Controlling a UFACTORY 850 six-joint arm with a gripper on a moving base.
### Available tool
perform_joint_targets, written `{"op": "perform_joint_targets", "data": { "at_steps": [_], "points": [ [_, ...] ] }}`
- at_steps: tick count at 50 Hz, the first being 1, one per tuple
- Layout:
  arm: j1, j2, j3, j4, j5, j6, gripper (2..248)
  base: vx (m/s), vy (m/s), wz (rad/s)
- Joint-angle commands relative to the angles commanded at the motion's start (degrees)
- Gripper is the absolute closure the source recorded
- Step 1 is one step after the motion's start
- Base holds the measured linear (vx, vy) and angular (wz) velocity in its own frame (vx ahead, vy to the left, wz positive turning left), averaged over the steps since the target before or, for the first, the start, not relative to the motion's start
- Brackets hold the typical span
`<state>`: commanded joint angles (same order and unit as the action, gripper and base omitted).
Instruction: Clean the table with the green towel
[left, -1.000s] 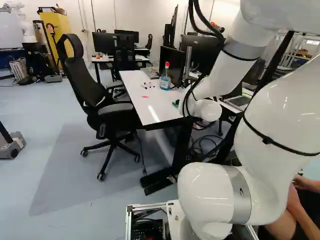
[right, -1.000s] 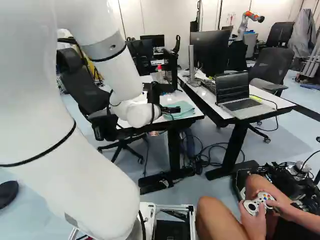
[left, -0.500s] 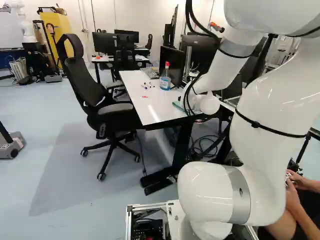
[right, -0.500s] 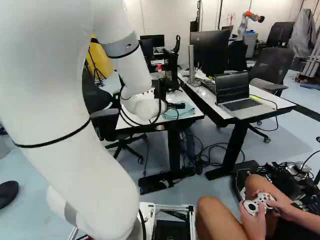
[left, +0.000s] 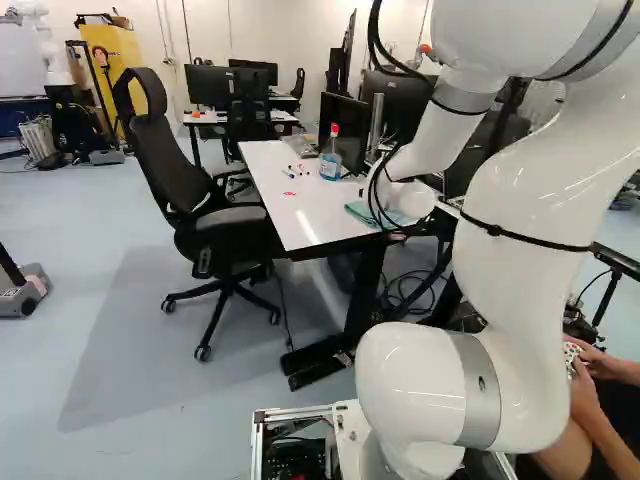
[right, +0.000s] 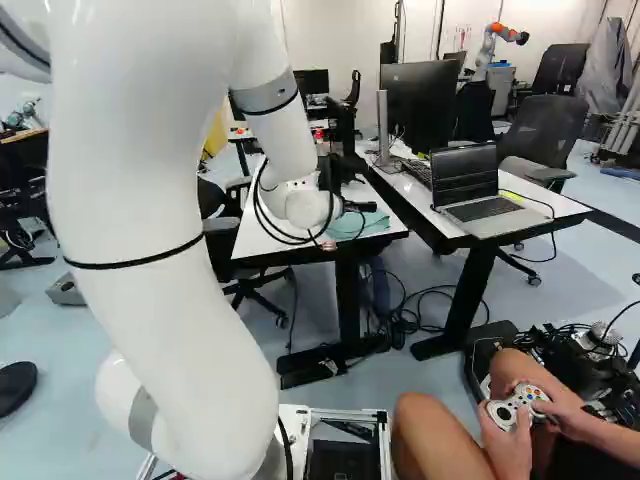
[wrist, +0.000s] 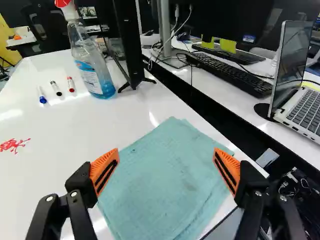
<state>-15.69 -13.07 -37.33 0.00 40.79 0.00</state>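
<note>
Orange pads (wrist: 106, 169) are set wide apart on the gripper (right: 360, 207). Green towel (wrist: 165, 187) is laid flat on the table (wrist: 55, 122), in overlapping layers, near a corner; in the wrist view it is seen between the spread fingers and ahead of them. Whether it is touched by either finger cannot be told. Beyond the towel, a bottle (wrist: 94, 70) is stood beside a monitor (wrist: 127, 42); three markers (wrist: 56, 88) are seen near the bottle. Red marks (wrist: 14, 145) are noted on the tabletop.
</note>
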Motion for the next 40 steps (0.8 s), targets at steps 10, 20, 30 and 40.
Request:
{"op": "perform_joint_targets", "data": {
  "at_steps": [10, 20, 30, 40],
  "points": [
    [-0.2, -2.1, -2.5, 0.0, -1.4, 0.0, 3, 0.000, 0.000, 0.000],
    [-0.2, -4.0, -4.7, 0.0, -3.0, 0.0, 3, 0.000, 0.000, 0.000],
    [0.0, -5.4, -6.4, 0.0, -4.8, 0.0, 3, 0.000, 0.000, 0.000],
    [0.0, -5.7, -6.7, 0.0, -6.4, 0.0, 3, 0.000, 0.000, 0.000]
  ]
}}
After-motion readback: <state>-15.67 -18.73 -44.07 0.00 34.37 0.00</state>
